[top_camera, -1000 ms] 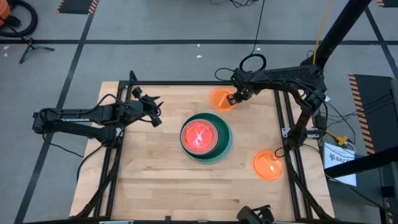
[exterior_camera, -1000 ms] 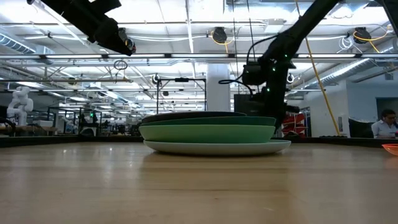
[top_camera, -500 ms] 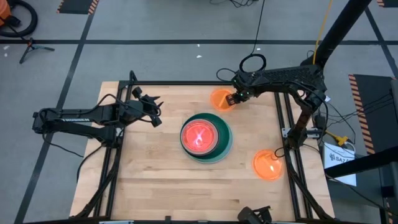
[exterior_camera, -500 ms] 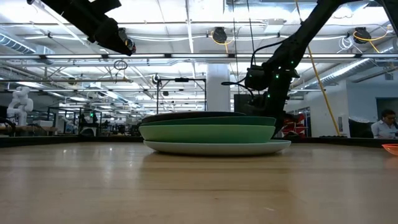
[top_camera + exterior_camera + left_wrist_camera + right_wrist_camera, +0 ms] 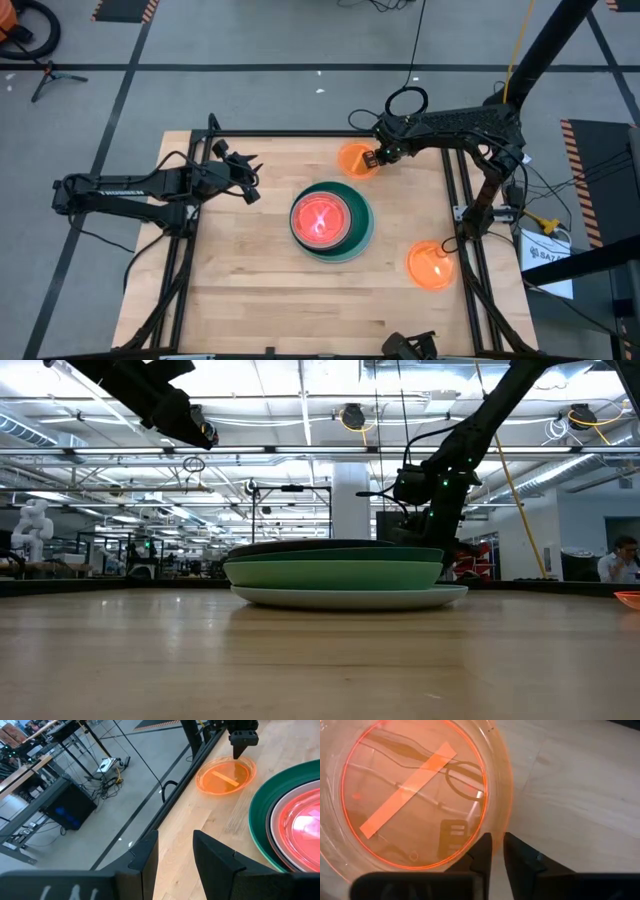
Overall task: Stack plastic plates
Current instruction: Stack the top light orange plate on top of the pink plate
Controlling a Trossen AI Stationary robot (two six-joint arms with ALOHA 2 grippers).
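Left gripper (image 5: 248, 178): waits above the counter's (image 5: 240, 290) left side, fingers spread, holding nothing.
Stack (image 5: 330, 221): mid-counter; a glowing pink plate (image 5: 320, 217) sits uppermost inside the dark green plate (image 5: 360, 240).
Far orange plate (image 5: 354, 158): at the counter's back edge, empty, a strip across its floor.
Right gripper (image 5: 497, 851): fingers nearly closed over that plate's rim; a firm pinch cannot be confirmed.
Handling: likely light, stiff, slick; the rim looks the best hold.
Near orange plate (image 5: 431, 266): at the right edge, empty.

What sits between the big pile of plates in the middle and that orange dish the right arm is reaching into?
Only bare wood. In the high view, open table separates the plate stack from the small translucent orange plate at the right gripper.
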